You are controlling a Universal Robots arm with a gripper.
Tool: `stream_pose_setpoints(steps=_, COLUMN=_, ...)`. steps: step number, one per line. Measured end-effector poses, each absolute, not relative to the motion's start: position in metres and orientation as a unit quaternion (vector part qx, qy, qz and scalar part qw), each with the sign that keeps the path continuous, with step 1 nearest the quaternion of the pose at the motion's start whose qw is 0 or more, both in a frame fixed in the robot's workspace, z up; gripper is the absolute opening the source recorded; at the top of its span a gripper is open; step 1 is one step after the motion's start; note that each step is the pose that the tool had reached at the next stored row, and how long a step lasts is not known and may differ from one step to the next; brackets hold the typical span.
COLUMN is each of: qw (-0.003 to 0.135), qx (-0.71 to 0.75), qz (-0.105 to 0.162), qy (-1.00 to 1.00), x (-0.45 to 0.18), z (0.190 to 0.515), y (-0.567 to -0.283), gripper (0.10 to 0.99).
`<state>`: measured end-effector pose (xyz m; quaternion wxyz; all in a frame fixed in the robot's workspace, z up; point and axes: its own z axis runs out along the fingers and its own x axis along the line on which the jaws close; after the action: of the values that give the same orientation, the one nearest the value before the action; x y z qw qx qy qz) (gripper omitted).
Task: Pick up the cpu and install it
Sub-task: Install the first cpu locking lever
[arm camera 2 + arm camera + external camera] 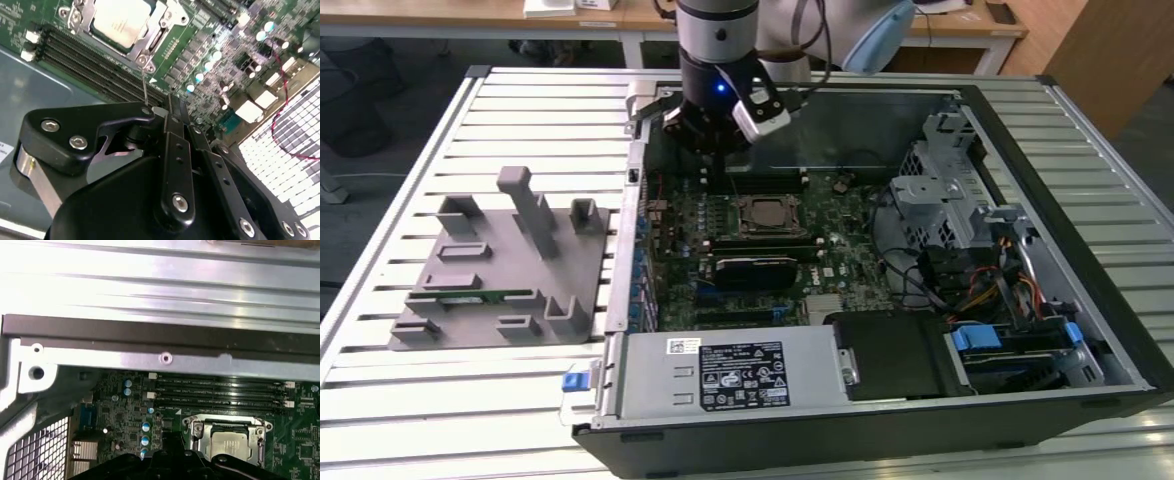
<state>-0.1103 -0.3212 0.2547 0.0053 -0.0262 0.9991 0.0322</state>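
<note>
Cpu (122, 20), one silvery square, lies flat in the single socket on the motherboard (841, 215), ringed by the socket's metal frame (162, 22). It sits inside the one open computer case (854, 440), which lies on the slatted table (400, 200). In the first wrist view, four long memory slots (220, 392) run side by side just beyond the socket. The one gripper (170, 102) hangs over the board near the case's back wall, its two fingers pressed together with nothing between them. One thin wire lever (144, 85) rises from the frame close by its tip; whether they touch cannot be told. On the exterior view's left, one grey fixture plate (467, 330) carries one green memory stick (478, 296).
</note>
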Motion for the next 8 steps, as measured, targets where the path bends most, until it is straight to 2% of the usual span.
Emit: stream_pose_setpoints(steps=8, qw=0.005, qx=-0.028, qz=0.034, qy=0.999, x=-0.1094, z=0.2546, y=-0.3183, gripper=0.106)
